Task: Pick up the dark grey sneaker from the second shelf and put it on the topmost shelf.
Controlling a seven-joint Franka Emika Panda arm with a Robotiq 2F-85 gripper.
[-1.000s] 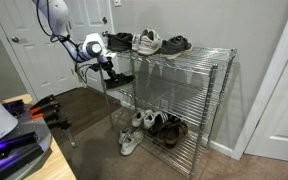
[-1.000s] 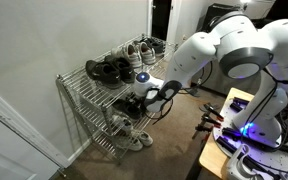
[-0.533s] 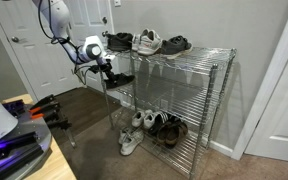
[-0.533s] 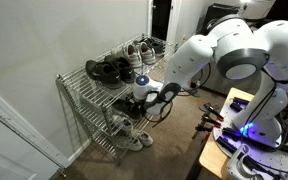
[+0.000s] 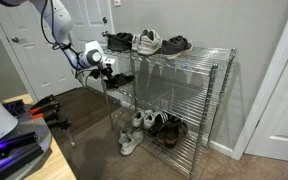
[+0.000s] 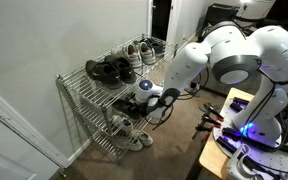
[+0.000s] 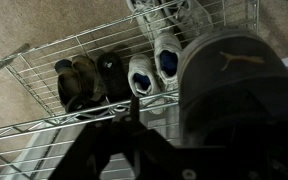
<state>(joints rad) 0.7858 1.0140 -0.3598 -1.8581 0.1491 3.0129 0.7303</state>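
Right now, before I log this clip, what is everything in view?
Chrome wire-grid four-post rack: one, silver, against grey wall.
Dark grey low-top sneaker: one, second shelf, by the gripper.
Black shoe, white-and-grey sneaker, dark brownish shoe: one pair each, topmost shelf.
White sneakers and dark brown shoes: several, lowest tier.
White panelled doors: two, behind the arm.
Robot arm: one, white.
Gripper: one, black, at the sneaker; jaws unreadable.

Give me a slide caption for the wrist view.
Dark grey sneaker looms at right; brown shoes and white sneakers sit on a wire shelf below.
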